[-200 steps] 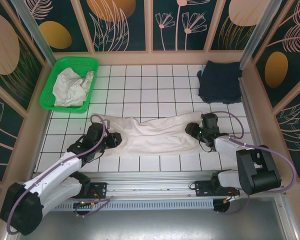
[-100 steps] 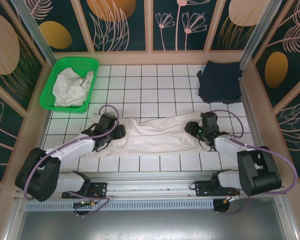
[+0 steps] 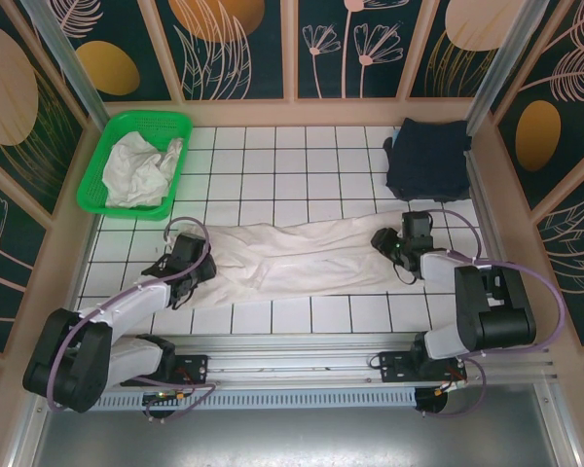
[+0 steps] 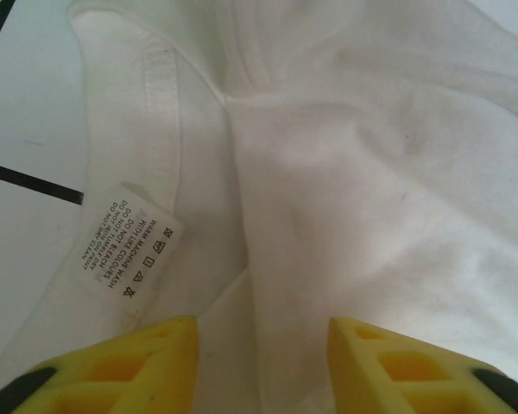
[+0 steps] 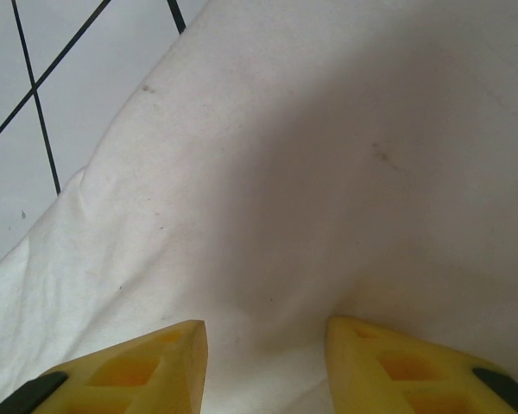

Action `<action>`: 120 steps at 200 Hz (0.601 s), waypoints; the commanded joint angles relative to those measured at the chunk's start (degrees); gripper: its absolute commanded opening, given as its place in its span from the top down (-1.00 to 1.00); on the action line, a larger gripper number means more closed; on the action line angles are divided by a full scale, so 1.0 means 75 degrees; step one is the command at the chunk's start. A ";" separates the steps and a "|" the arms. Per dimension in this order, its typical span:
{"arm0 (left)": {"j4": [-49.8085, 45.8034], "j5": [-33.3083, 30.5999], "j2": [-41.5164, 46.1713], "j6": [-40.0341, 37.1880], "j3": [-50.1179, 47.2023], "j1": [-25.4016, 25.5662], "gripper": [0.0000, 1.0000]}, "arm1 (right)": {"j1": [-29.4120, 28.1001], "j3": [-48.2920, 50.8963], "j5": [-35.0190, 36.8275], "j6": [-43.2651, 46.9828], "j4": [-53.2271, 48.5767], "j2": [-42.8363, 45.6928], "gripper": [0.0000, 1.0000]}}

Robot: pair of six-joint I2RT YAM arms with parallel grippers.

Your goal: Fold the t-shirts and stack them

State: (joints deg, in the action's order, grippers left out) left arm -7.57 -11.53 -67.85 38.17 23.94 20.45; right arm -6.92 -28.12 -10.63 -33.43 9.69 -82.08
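Note:
An off-white t-shirt [image 3: 297,258] lies stretched in a long band across the tiled table [image 3: 273,161]. My left gripper [image 3: 182,257] is low over its left end. In the left wrist view the yellow fingers [image 4: 168,345] stand apart on wrinkled cloth [image 4: 371,190], with a fold running into the gap of the left gripper [image 4: 261,332] and a care label [image 4: 129,250] beside it. My right gripper [image 3: 389,243] is at the shirt's right end; its jaws stand apart in the right gripper [image 5: 266,332] view over puckered cloth [image 5: 311,155]. A navy t-shirt [image 3: 428,156] lies folded at the back right.
A green mesh basket [image 3: 109,146] at the back left holds another crumpled white t-shirt [image 3: 141,167]. Wooden walls close in the table on three sides. A metal rail [image 3: 302,355] with the arm bases runs along the near edge.
My left gripper moved down and left to the shirt's left end. The right gripper shifted slightly right. The shirt now lies longer and smoother.

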 commanded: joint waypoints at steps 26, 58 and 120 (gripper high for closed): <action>-0.0106 0.0198 0.0246 -0.0169 0.0701 -0.0041 0.26 | -0.0335 -0.0061 0.0109 -0.0167 -0.0888 0.1004 0.17; 0.0017 -0.0335 -0.0537 -0.0612 0.1431 -0.0067 -0.18 | -0.1015 -0.0453 0.0276 -0.0229 -0.0662 0.1026 0.13; 0.0565 -0.0235 -0.2837 -0.1106 0.2652 -0.0625 0.09 | -0.0940 -0.1070 0.0550 0.0039 -0.0412 -0.0766 0.14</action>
State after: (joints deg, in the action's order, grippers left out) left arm -4.75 -12.19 -85.76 32.73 40.47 16.78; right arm -14.76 -34.83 -8.71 -33.82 6.22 -84.95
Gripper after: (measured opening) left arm 0.523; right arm 0.430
